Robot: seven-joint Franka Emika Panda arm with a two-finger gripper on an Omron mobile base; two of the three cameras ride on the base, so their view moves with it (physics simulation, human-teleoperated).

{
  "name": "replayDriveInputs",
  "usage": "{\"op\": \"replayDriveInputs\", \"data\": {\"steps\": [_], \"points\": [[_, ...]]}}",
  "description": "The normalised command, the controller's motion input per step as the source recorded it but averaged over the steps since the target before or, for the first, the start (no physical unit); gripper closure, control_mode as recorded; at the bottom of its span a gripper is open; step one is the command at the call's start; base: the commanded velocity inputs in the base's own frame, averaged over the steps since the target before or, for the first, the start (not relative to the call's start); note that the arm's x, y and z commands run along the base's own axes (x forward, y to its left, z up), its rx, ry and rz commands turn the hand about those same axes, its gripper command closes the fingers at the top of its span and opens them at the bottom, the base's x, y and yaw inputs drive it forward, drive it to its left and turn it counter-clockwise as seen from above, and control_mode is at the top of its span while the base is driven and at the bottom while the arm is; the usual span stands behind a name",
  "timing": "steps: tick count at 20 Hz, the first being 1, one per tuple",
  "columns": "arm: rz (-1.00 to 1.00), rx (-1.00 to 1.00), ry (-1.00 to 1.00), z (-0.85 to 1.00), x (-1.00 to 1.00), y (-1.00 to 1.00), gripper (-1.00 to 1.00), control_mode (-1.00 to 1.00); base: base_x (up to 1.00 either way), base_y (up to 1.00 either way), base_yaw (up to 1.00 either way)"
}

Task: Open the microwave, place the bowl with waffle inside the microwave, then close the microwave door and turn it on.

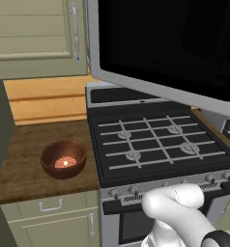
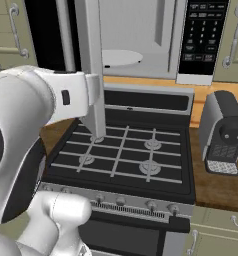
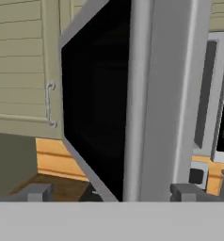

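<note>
Wooden counter (image 1: 20, 164) left of the stove carries the bowl with waffle (image 1: 64, 159); microwave door (image 3: 132, 94) swung open, claw (image 3: 109, 193) spread wide at its edge, so fetching the bowl likely comes next.

Silver-framed black-glass microwave door (image 1: 165, 43), dark reddish-brown bowl (image 1: 63, 158), pale orange-pink waffle (image 1: 65, 162), black stove (image 1: 155, 140)

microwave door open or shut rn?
Open. The door is swung out over the stove; the cavity and turntable are exposed.
</note>
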Motion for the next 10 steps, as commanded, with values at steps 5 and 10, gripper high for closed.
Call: {"op": "replayDriveInputs", "data": {"steps": [5,10], "points": [[0.36,0.09,-0.05,0.0,0.03,-0.96,-1.0,-1.0,0.0,0.0,0.0],[0.43,0.12,-0.03,-0.04,0.16,-0.91,-1.0,-1.0,0.0,0.0,0.0]]}}
